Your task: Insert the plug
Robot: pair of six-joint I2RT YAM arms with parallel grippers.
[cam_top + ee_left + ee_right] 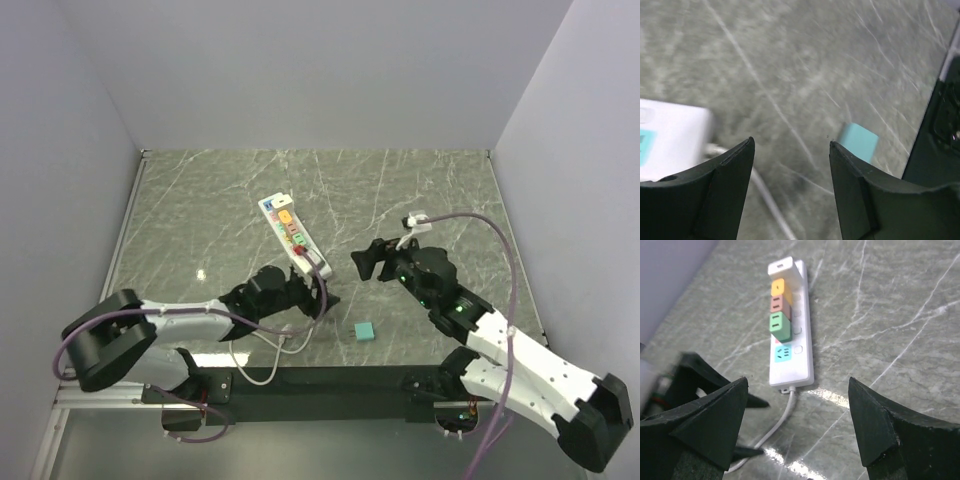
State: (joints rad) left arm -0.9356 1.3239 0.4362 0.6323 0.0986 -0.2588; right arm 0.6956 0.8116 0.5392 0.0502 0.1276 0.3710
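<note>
Teal plug (364,330) lies loose on bench (200,200), btwn the arms, near front edge. Left gripper (790,145) & right gripper (797,382): jaws apart, nothing held. Plug prob. light, rigid, slick plastic, so may skid; pinch its flat sides. Power strip (291,236) also light, may shift.

One power strip (791,330) lies on the counter (200,190). Four plugs sit in it: one white plug, one orange plug (779,288), one brown plug (778,303), one green plug (780,325). One teal socket (782,353) on it stands free. One teal plug (364,330) lies loose near its cord end. One white cord (788,405) leaves it.
</note>
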